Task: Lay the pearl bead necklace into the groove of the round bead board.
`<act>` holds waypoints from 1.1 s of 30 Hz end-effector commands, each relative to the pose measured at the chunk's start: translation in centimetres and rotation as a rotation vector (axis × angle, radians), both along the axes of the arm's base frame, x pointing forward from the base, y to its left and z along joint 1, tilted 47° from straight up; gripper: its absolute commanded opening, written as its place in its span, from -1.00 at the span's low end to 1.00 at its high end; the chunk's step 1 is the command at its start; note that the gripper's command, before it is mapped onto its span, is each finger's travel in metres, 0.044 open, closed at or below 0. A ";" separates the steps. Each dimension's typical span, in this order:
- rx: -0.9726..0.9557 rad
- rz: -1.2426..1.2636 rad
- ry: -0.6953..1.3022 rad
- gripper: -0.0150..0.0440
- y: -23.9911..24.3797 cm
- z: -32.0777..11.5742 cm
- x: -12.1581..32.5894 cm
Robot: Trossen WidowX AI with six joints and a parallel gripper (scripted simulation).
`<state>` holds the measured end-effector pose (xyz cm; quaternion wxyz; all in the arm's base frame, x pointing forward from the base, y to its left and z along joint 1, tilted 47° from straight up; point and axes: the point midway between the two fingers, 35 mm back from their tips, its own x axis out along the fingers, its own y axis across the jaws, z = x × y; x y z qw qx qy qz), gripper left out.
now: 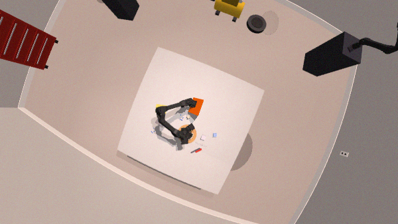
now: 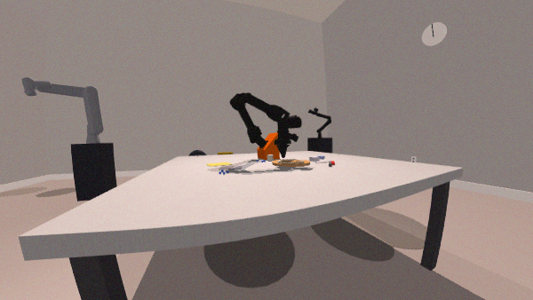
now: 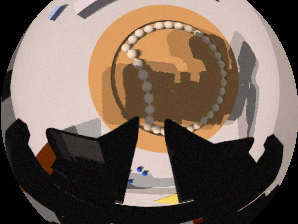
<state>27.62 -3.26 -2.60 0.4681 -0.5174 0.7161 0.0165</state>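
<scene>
The round orange bead board [image 1: 194, 138] [image 2: 306, 163] [image 3: 100, 75] lies on the table below my gripper. The pearl necklace [image 3: 146, 86] lies on it. In the wrist view its top, right and lower-right beads follow the round groove. Its left stretch runs inside the ring, nearly straight from upper left to the bottom, and the left arc of the groove shows bare. My gripper [image 2: 283, 155] [image 3: 152, 121] is partly open, with a narrow gap between the fingertips. It points down over the board, the tips close to the lowest beads of the left stretch. Shadow darkens the middle of the board.
A pale block [image 1: 203, 137] [image 3: 90, 6] and a blue block [image 1: 215, 135] [image 3: 57, 12] lie beside the board. A red and dark object [image 1: 198, 150] lies nearby. Small blue pieces [image 1: 181, 117] [image 3: 139, 169] and a yellow sheet [image 2: 218, 164] [image 3: 167, 199] lie on the other side. An orange stand [image 1: 198, 104] [image 2: 267, 153] is at the arm's base.
</scene>
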 end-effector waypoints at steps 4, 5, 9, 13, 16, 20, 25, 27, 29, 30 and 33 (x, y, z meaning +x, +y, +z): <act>-0.009 -0.001 0.010 -0.08 -1.1 -0.8 -0.4; -0.009 -0.001 0.010 -0.08 -1.2 -0.9 -0.4; -0.009 -0.001 0.010 -0.08 -1.3 -0.9 -0.4; -0.004 -0.003 0.005 -0.26 -1.1 -0.8 -0.3; -0.004 -0.003 0.005 -0.49 -1.1 -0.8 -0.3; -0.004 -0.003 0.005 -0.49 -1.1 -0.8 -0.3; -0.004 -0.003 0.005 -0.49 -1.1 -0.8 -0.3; -0.004 -0.003 0.005 -0.49 -1.1 -0.8 -0.3; -0.004 -0.003 0.005 -0.49 -1.1 -0.8 -0.3; -0.004 -0.003 0.005 -0.49 -1.1 -0.8 -0.3; -0.004 -0.003 0.005 -0.49 -1.1 -0.8 -0.3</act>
